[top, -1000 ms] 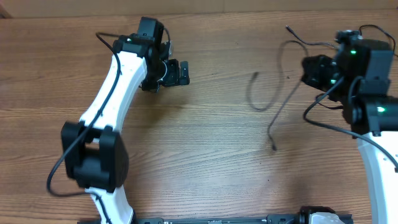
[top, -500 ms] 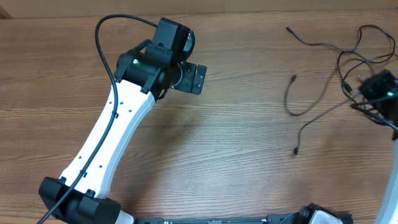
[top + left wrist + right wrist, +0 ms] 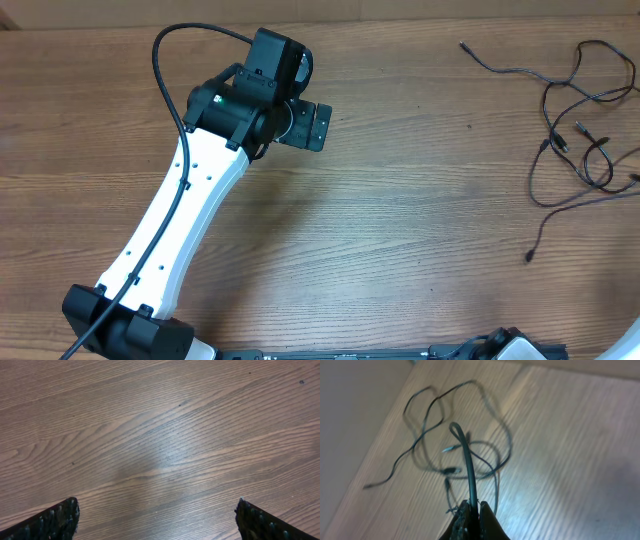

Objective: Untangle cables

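The right end effector (image 3: 472, 512) is seen pressed together on one strand of the cables (image 3: 466, 460), which rises from between its tips in a small arch. The rest of the bundle is spread below it on the tabletop (image 3: 400, 230), at the far right edge in the overhead view, where several loops are crossed over one another. The left end effector (image 3: 316, 127) is held wide apart with nothing in it, over bare wood well apart from the bundle.

The cords are judged to be very light, thin and limp (they drape rather than hold a shape), so little force is needed. A smooth jacket may, however, be expected to slip through a loose pinch. When one strand is lifted, the neighbours looped around it are likely to be dragged along, and knots may be tightened by a hard pull. A hold is best taken near a free end, just behind a plug connector (image 3: 529, 258), or on a single strand at the outside of a loop, not at the crossings in the middle. The small plugs could be snagged in a loop and should not be squeezed directly.

No other loose thing is seen on the wood. The way is limited only by the tabletop's right edge, close to which the bundle lies, and by the arms' own thicker leads (image 3: 156, 60).
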